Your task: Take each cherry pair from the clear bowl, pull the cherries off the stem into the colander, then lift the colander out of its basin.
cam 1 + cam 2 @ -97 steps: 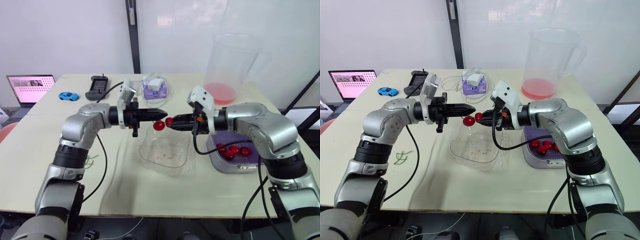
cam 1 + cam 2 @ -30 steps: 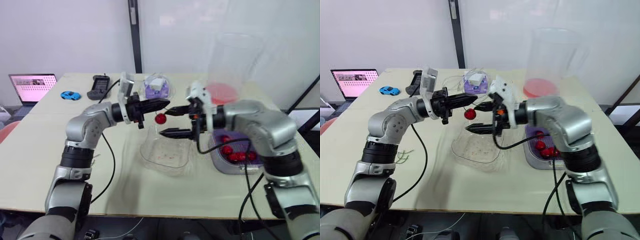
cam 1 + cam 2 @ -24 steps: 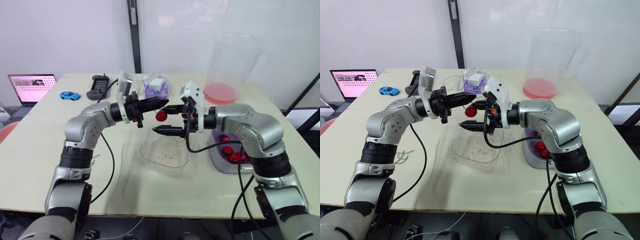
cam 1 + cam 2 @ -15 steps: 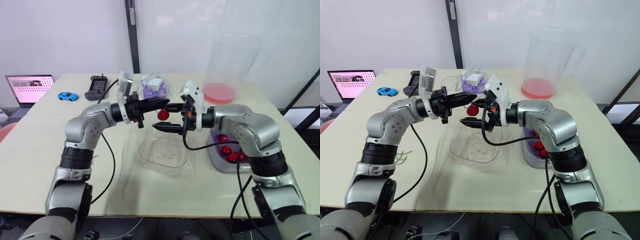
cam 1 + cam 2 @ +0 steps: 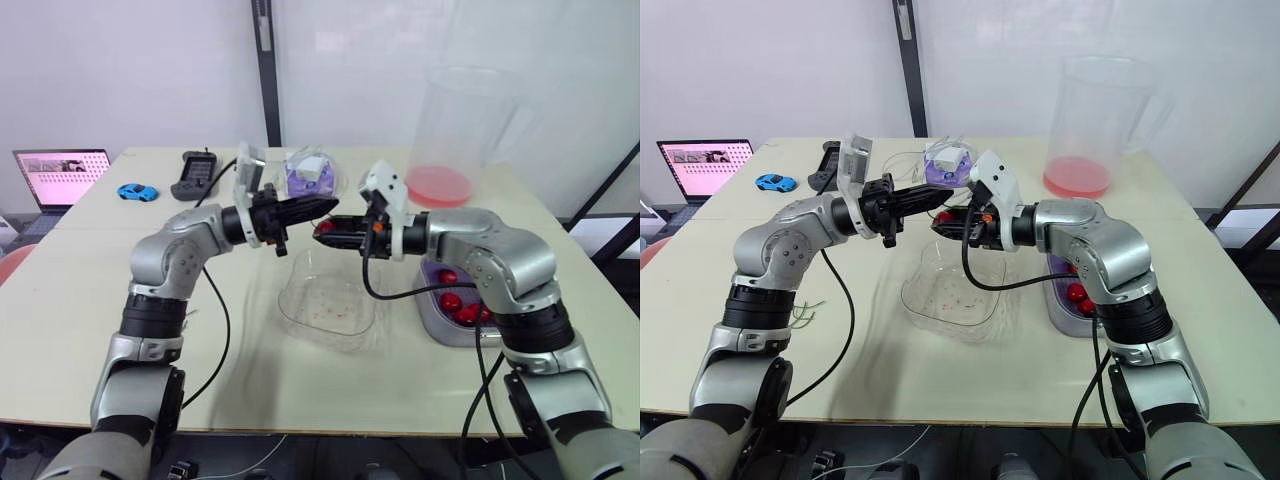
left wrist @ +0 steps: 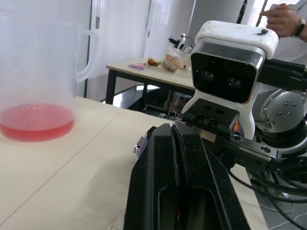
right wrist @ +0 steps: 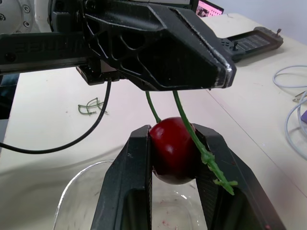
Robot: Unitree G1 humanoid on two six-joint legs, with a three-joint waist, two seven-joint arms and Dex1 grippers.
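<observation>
While a cherry [image 7: 170, 151] is being clamped between the narrowed fingers of the right gripper [image 5: 322, 229], its green stem [image 7: 189, 128] is being pinched by the left gripper [image 5: 328, 206], whose fingers are being pressed tightly together on it. Both grippers are being held tip to tip in the air, just above the far edge of the clear bowl [image 5: 292, 312], near the middle of the table [image 5: 240, 390]. In the right wrist view, two strands are being shown hanging from the left gripper: one is running to the held cherry, and the other is trailing across it with a bare end.

No cherry pairs are being seen in the bowl, apart from reddish specks on its bottom. Several loose cherries [image 5: 457, 302] are being kept in the purple colander [image 5: 437, 290], which is sitting in its basin [image 5: 445, 335] to the right of the bowl, under the right forearm.

From this, the pulling step is being judged as the one in hand, on what may be the last cherry. For the next move, the grippers are being called on to separate, so that the cherry is torn from the stem. Since the cherry is being held over the bowl and not the colander, a carry to the right is being required before release. Lifting the colander is being left for afterwards.
</observation>
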